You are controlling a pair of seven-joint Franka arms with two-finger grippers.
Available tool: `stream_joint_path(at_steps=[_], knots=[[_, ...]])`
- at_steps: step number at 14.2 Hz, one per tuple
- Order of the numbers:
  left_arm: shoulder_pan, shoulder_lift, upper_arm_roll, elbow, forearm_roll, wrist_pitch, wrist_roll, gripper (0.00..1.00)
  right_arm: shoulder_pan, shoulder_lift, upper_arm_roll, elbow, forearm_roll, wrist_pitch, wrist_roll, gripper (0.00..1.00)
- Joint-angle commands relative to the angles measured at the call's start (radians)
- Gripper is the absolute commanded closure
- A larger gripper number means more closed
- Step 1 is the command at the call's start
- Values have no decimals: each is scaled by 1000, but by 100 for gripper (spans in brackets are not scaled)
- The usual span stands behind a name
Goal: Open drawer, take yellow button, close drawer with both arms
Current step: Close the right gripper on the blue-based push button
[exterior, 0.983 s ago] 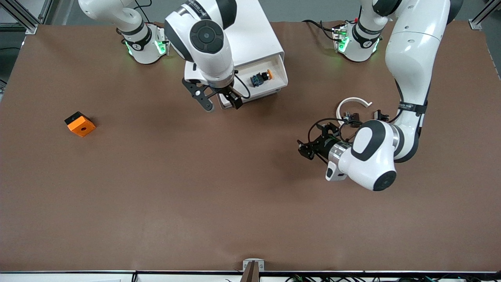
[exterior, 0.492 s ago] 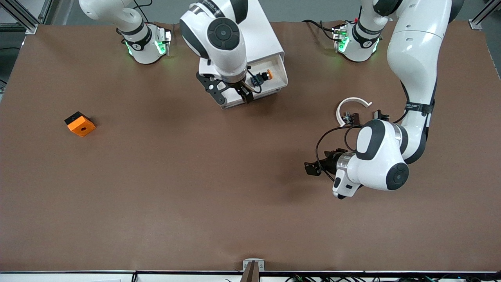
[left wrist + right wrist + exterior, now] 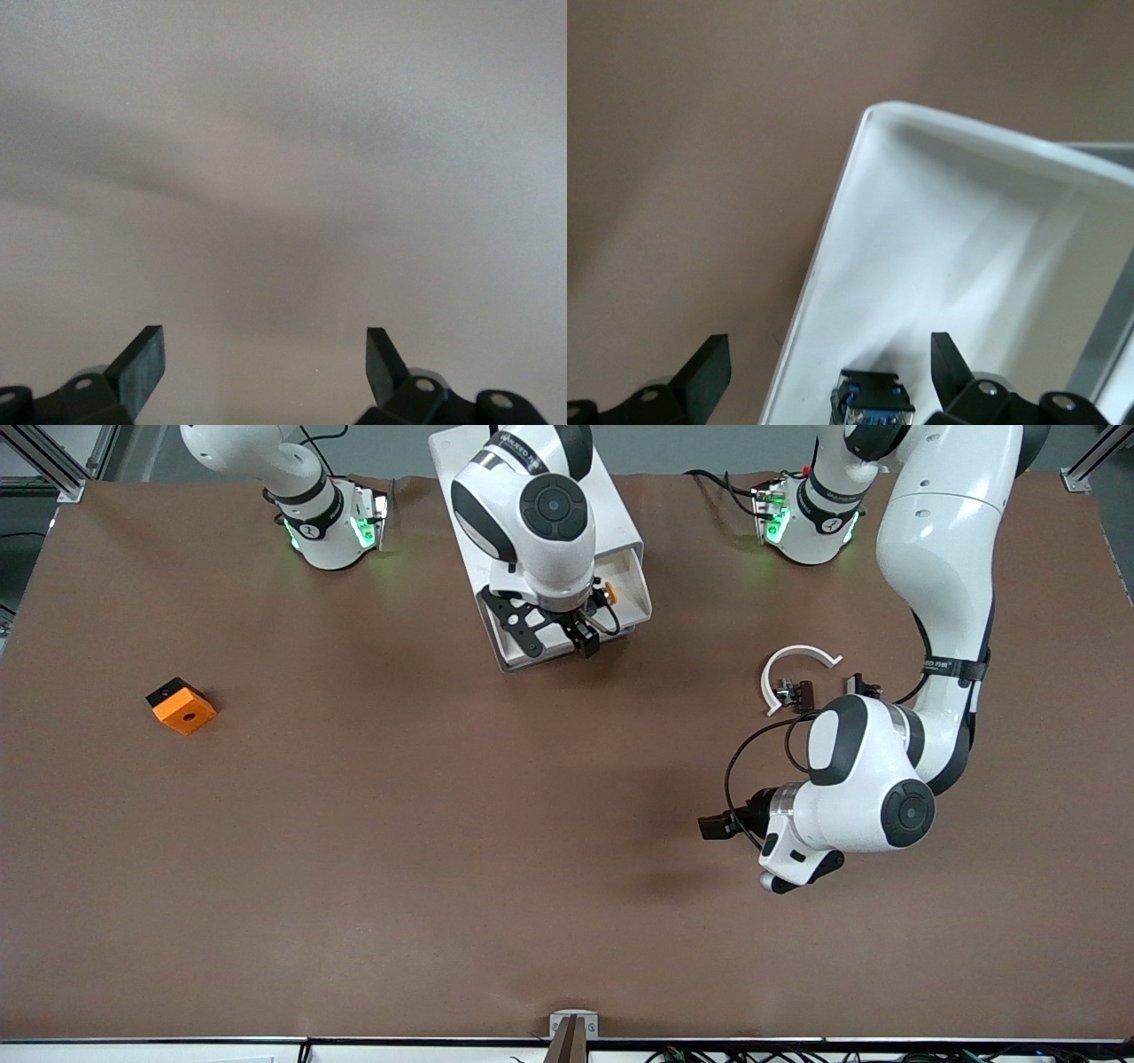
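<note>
The white drawer (image 3: 640, 599) stands pulled out of its cabinet (image 3: 611, 505). The button lies in it, and from the front only its orange cap (image 3: 609, 593) shows beside the right wrist. My right gripper (image 3: 558, 640) hangs open over the drawer. In the right wrist view the button's black and blue base (image 3: 873, 397) lies on the drawer floor (image 3: 948, 230), close to one finger (image 3: 946, 356) of the right gripper (image 3: 830, 359). My left gripper (image 3: 716, 825) is open and empty over bare table, toward the left arm's end. The left wrist view shows the left gripper (image 3: 264, 350) with only tabletop under it.
An orange block with a round hole (image 3: 182, 706) sits toward the right arm's end of the table. A white arc with small black clip parts (image 3: 797, 675) lies next to the left arm's elbow. The cabinet stands between the two arm bases.
My right gripper has slid along the drawer toward the left arm's end and now covers most of the button. My left gripper has swung away from the drawer, toward the front camera.
</note>
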Motion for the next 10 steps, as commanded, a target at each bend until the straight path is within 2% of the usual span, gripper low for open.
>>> stream_joint_path(at_steps=[1, 10], knots=[[-4, -15, 6, -16, 19, 9, 11, 0, 28, 15, -12, 32, 30, -12, 20, 0], [3, -9, 6, -16, 9, 9, 13, 0, 53, 34, -10, 34, 41, -9, 51, 0]])
